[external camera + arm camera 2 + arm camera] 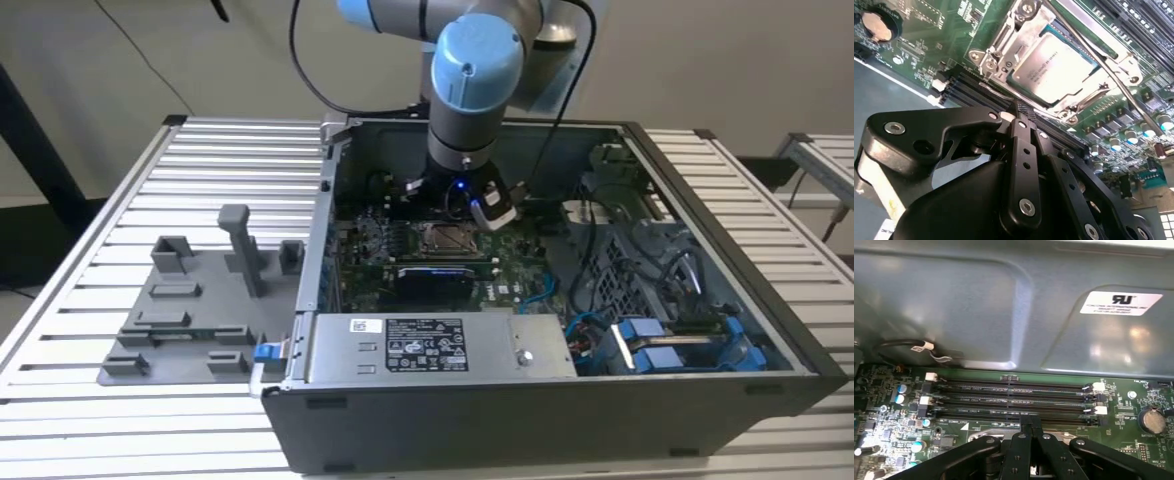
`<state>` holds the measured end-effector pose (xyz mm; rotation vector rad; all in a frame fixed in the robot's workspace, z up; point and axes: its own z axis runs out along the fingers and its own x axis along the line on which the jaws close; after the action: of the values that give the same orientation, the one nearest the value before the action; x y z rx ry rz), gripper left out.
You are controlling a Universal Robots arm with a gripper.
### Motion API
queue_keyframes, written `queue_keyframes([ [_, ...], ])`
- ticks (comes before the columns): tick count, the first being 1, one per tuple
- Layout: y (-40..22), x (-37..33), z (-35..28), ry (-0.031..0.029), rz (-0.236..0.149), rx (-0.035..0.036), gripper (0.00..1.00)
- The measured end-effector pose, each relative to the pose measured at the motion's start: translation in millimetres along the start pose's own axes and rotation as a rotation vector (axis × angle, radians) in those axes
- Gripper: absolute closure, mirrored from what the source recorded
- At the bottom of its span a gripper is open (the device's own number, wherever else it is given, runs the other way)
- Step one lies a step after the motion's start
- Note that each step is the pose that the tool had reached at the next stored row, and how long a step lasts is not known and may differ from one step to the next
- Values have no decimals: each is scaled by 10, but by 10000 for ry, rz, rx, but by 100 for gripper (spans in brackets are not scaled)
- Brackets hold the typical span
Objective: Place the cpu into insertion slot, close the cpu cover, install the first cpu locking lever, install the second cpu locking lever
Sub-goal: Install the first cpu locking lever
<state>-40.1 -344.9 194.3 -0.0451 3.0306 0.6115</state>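
Observation:
The cpu (1059,67), with its silvery-beige top, lies in the insertion slot (447,237) on the green board inside the open computer case. The cpu cover (1004,45), a silvery frame, lies flat around the chip. A thin metal locking lever (1114,80) runs slantwise along one side of the socket. A second thin rod (996,91) shows at the socket's edge by the fingertips. My gripper (1023,109) is shut, its black fingers pressed together just off the socket's edge, with nothing visible between them. It also appears as the gripper (1029,421) over the cover's rim, and as the gripper (461,200) under the arm.
Dark memory slots (1014,395) and a coin battery (1149,421) lie beside the socket. The case's grey wall (1004,315) rises close behind. A power supply (414,345) and blue cables (667,340) fill the case's front. A grey fixture (200,300) sits at the exterior view's left.

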Motion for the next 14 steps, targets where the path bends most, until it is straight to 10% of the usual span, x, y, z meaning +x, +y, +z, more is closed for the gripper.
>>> queue_keyframes([
  [14, -17, -116, 34, 1, 1, 1, 89],
])
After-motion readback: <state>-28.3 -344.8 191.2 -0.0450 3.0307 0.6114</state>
